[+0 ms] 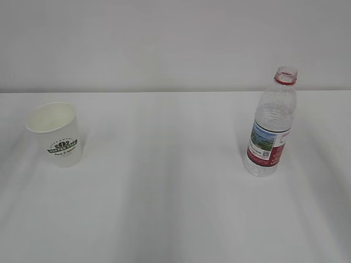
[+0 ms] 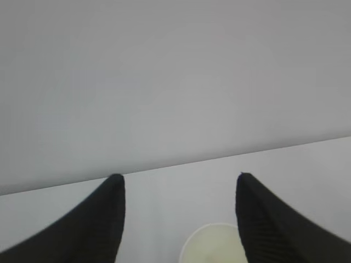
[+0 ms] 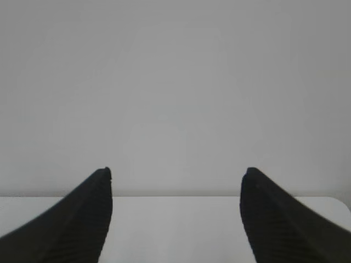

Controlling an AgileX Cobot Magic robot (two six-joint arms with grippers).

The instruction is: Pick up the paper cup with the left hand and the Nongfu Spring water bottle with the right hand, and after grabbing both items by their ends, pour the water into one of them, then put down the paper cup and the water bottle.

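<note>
Left gripper (image 2: 178,176) has black, ribbed, tapering fingers; right gripper (image 3: 177,171) looks identical.

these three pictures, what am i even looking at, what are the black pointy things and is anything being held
They show one moment from three cameras on a two-armed robot. The first looks across a white table from the front. On it stand a paper cup at the left and a clear water bottle at the right, its cap off. No arm shows there.

The other two cameras sit on the robot's wrists. The black pointed shapes are gripper fingers, seen from just behind. The left gripper is open, and the rim of the same cup shows below it, between the fingers and not touched. The right gripper is open too, with only table and wall ahead. Nothing is held.
</note>
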